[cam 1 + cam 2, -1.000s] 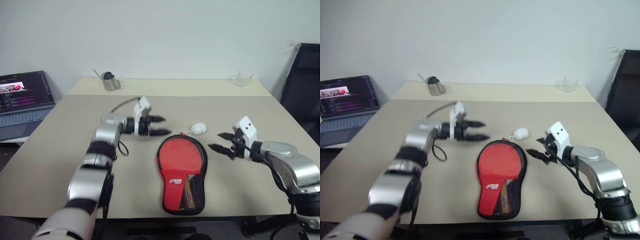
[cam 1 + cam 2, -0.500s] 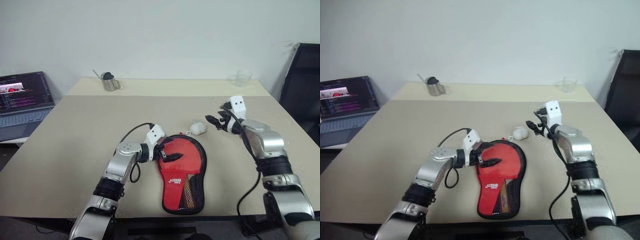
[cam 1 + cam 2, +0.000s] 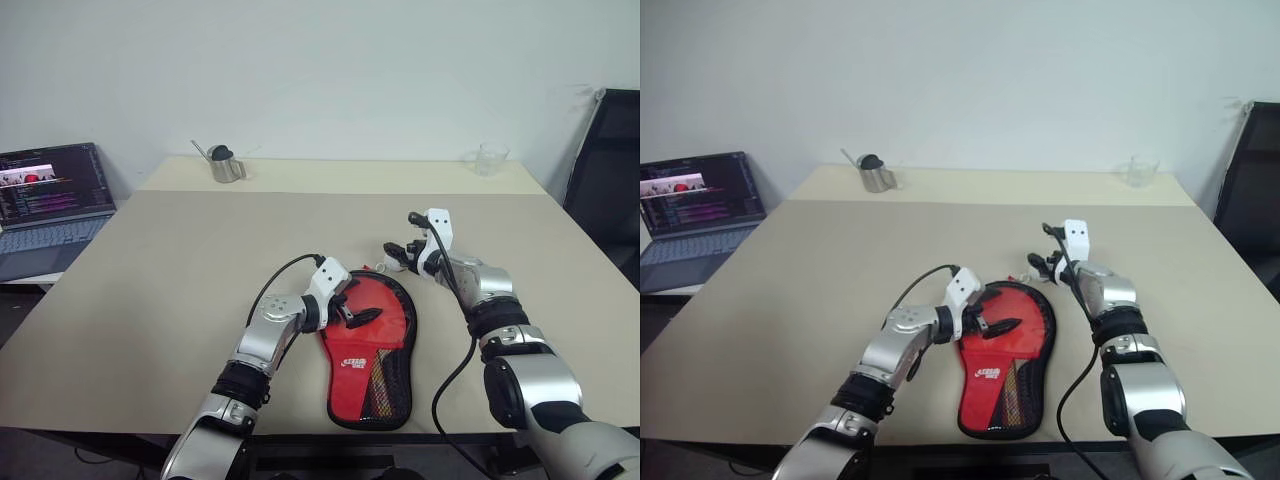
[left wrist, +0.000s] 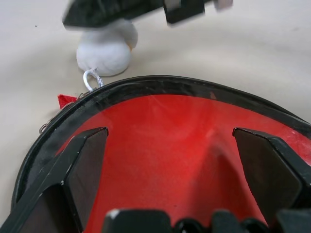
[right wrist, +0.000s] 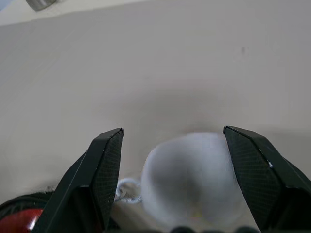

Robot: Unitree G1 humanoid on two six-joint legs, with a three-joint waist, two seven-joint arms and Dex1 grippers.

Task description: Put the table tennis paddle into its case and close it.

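Both tools have been brought inward since a second ago. Left tool point(image 3: 358, 312) is spread wide over the case point(image 3: 368, 350), apparently to steady it; right tool point(image 5: 172, 182), unclenched, straddles a white ball point(image 5: 192, 182). Near the counter's point(image 3: 150, 280) front edge, the paddle point(image 3: 372, 318) lies inside; the zip's state cannot be made out.

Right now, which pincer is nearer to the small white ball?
Right. The right pincer is open with the white ball between its fingers. The left pincer is open over the case's round end, short of the ball.
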